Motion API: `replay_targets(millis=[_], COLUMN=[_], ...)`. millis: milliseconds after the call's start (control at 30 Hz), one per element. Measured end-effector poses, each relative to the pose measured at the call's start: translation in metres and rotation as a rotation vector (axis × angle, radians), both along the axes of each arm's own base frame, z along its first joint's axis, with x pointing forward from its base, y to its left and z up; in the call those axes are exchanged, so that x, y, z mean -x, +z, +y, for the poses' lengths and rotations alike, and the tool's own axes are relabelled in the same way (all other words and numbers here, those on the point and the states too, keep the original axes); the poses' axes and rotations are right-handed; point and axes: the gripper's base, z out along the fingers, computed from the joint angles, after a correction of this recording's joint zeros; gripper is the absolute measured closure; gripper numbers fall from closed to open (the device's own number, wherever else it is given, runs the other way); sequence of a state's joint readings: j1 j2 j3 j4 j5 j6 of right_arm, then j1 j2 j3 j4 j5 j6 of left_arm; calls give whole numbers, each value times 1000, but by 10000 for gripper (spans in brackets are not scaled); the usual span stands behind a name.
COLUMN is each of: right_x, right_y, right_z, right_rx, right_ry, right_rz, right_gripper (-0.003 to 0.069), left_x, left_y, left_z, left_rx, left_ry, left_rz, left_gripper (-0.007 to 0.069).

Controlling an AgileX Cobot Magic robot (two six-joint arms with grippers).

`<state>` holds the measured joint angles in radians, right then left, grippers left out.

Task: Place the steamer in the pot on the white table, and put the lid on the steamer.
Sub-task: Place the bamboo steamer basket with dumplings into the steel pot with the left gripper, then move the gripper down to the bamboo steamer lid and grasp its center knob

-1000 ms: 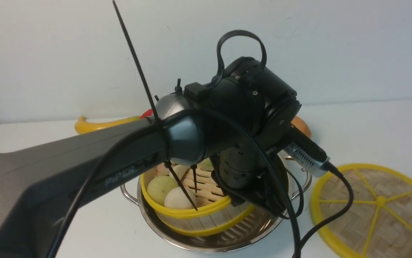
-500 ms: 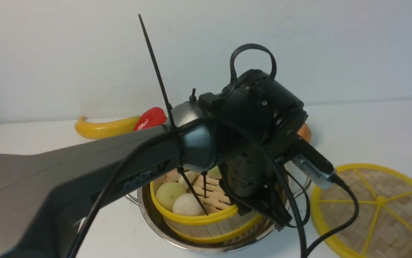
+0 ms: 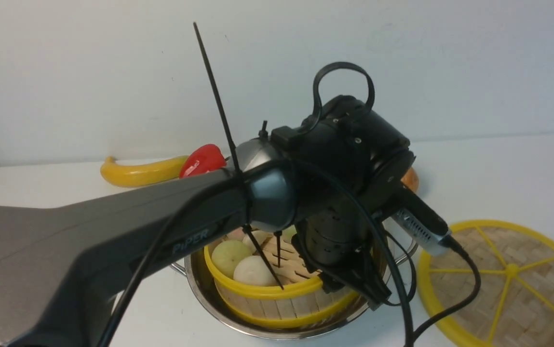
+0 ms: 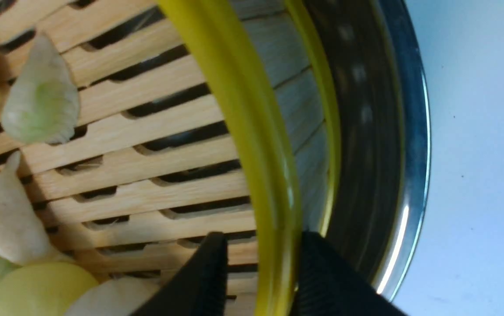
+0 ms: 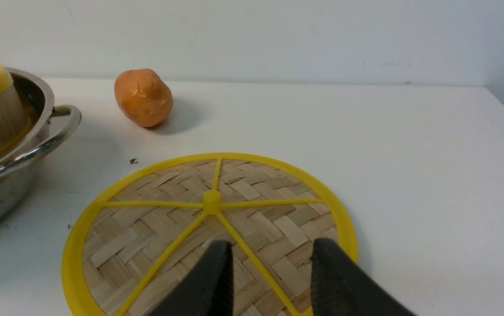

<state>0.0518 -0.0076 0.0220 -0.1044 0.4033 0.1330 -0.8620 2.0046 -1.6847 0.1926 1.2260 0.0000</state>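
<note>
Left wrist view: my left claw (image 4: 264, 239) straddles yellow rim of round bamboo steamer (image 3: 262, 291), jaws parted. Steamer sits inside shiny steel pot (image 3: 267, 332) on white table (image 3: 498, 164). Risk: on lift-out, finger snags rim, tips basket. Right claw (image 5: 271, 245) open short of flat woven lid (image 3: 508, 289), 3 o'clock of pot. One steamer, one pot, one lid.

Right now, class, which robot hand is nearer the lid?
Right. The right hand is facing the lid, short of it; the left hand straddles the rim of the steamer in the pot.
</note>
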Motion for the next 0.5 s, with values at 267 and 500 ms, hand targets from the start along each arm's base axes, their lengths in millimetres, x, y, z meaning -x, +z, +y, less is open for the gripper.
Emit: replay_targets(millis=[267, 500], right_x=[0, 0], right_y=[0, 0], right_z=[0, 0], right_rx=[0, 0], right_ry=[0, 0], right_rz=[0, 0], right_gripper=[418, 418], left_x=[-5, -2], left_y=[14, 44], left_z=[-4, 1], left_rx=[29, 85], left_ry=[-4, -4], left_rz=[-48, -105], left_gripper=[46, 62])
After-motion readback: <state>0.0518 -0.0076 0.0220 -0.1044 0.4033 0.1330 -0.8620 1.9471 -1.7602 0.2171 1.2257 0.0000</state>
